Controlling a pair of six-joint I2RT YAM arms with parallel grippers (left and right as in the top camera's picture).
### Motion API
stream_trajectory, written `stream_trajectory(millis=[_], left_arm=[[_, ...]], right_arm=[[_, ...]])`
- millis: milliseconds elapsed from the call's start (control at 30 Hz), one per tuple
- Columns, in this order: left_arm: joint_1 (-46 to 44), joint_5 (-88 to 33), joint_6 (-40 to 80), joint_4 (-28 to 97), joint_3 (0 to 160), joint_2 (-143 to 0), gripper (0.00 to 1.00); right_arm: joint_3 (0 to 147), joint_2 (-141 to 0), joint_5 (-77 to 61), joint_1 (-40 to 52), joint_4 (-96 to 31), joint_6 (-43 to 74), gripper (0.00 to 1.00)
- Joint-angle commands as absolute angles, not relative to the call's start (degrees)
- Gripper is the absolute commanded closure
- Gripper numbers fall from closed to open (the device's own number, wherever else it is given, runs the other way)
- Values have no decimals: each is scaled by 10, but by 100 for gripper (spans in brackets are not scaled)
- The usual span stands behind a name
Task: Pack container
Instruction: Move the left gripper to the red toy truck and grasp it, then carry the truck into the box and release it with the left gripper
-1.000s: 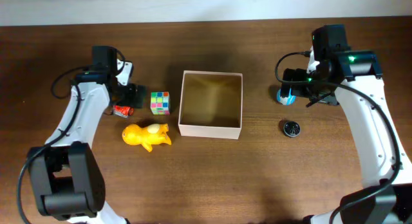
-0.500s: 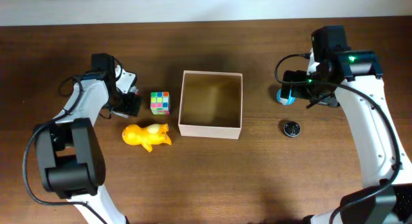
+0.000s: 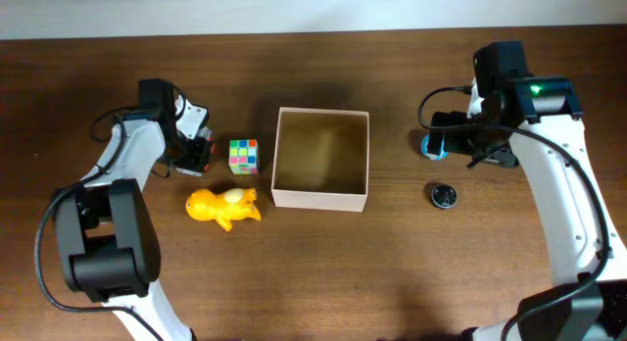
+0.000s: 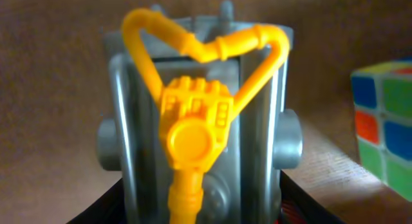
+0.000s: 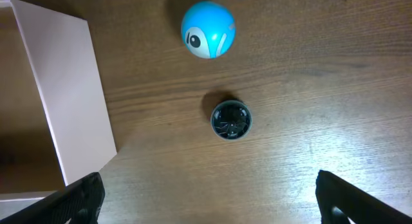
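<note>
The container (image 3: 321,194), a square cream-walled box with a tan inside, stands mid-table with nothing showing in it; its wall also shows in the right wrist view (image 5: 71,89). My left gripper (image 3: 192,155) is low at the container's left, its fingers (image 4: 201,211) closed against the sides of a grey toy with yellow piping (image 4: 199,121), which still rests on the table. A colourful cube (image 3: 244,156) (image 4: 386,121) sits just right of it. A yellow toy animal lies in front. My right gripper (image 3: 477,140) (image 5: 209,198) is open and empty above the table.
A blue ball (image 3: 434,145) (image 5: 208,29) and a small black round toy (image 3: 444,195) (image 5: 230,120) lie right of the container, apart from each other. The table's far edge meets a white wall at the top.
My left gripper has moved down onto the grey and yellow toy and now has it between its fingers. The right arm has barely moved.
</note>
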State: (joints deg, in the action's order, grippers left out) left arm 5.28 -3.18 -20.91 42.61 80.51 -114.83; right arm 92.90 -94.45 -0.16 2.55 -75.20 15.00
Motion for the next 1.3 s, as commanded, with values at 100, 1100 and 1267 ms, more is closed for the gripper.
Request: stream_trajectory(millis=[100, 1100, 1267], left_arm=[[44, -39, -170, 540, 965, -1114, 61], [-279, 43, 148, 713, 1171, -1271, 69], [-275, 43, 176, 727, 1171, -1318, 70]], right_arm=[[943, -941, -8, 22, -763, 155, 1], [943, -888, -45, -109, -808, 170, 1], [943, -888, -45, -109, -809, 170, 1]])
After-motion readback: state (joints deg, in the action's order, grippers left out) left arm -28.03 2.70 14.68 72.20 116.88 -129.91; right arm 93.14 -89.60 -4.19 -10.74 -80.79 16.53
